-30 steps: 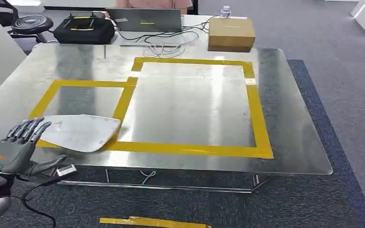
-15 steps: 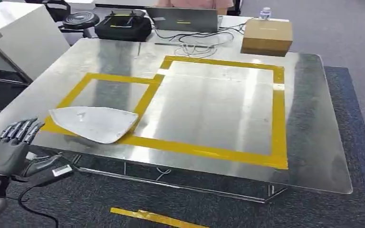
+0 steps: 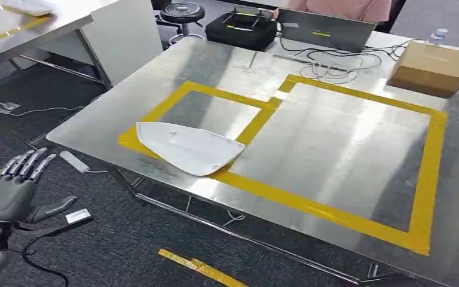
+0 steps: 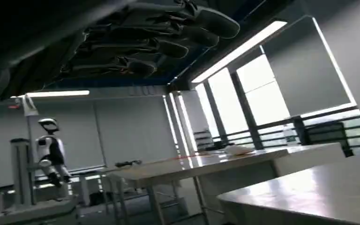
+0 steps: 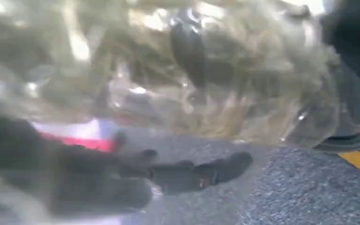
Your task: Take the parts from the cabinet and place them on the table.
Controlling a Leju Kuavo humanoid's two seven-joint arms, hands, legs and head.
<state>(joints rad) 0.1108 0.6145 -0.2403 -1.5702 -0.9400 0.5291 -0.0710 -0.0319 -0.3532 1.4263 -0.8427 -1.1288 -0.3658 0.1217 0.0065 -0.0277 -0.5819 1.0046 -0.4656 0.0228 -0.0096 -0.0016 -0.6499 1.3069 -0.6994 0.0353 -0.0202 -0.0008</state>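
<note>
A flat white part (image 3: 186, 146) lies on the steel table (image 3: 334, 131), across the near edge of the smaller yellow-taped square (image 3: 155, 110). My left hand (image 3: 13, 190) hangs low beside the table's near left corner, well clear of the part, with fingers spread and nothing in it. In the left wrist view its dark fingers (image 4: 168, 28) are stretched out against the ceiling. The right wrist view is blurred: a crumpled clear plastic bag (image 5: 243, 93) sits between the thumb (image 5: 201, 172) and a dark finger seen through the plastic, so my right hand (image 5: 122, 183) grips it above the carpet.
A second steel table (image 3: 30, 24) with a white side panel stands at the far left. A cardboard box (image 3: 433, 67), laptop, black case and cables sit at the table's far edge, a person behind them. A power strip and cables lie on the carpet near my left hand.
The whole picture has swung: the camera turned left, so the table and white part now sit further right. My left hand stays open at the same low spot.
</note>
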